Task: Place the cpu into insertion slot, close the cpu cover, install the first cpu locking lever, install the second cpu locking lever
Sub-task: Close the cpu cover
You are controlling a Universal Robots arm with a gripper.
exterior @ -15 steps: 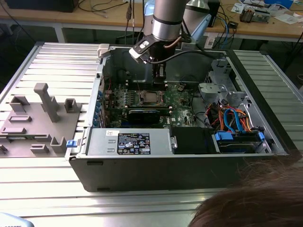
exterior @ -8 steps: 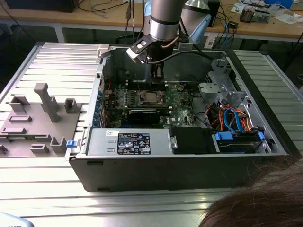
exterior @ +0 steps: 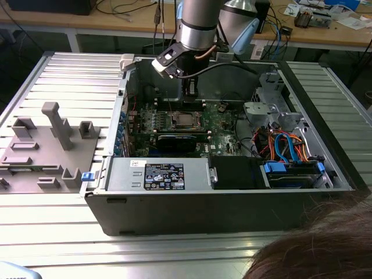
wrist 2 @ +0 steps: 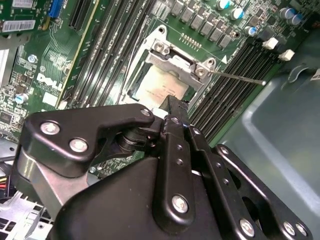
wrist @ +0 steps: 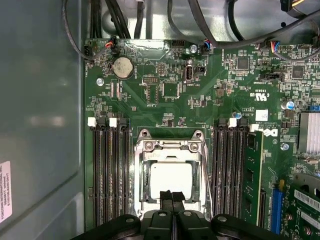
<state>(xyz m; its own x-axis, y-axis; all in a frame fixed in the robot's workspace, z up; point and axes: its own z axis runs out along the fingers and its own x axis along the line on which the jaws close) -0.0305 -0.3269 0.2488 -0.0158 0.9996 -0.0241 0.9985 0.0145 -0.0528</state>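
Currently the black gripper (wrist: 170,196), fingertips pressed together, hovers above the thin silver metal cpu cover (wrist: 170,155), which lies over the dull silver square cpu (wrist: 170,177).

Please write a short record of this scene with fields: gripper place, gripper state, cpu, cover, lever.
gripper place: gripper above the cpu cover; not touching it
gripper state: shut
cpu: cpu seated in the insertion slot
cover: lies flat over the cpu, which shows through its window
lever: a thin locking lever sticks out over the memory slots, seemingly unlatched
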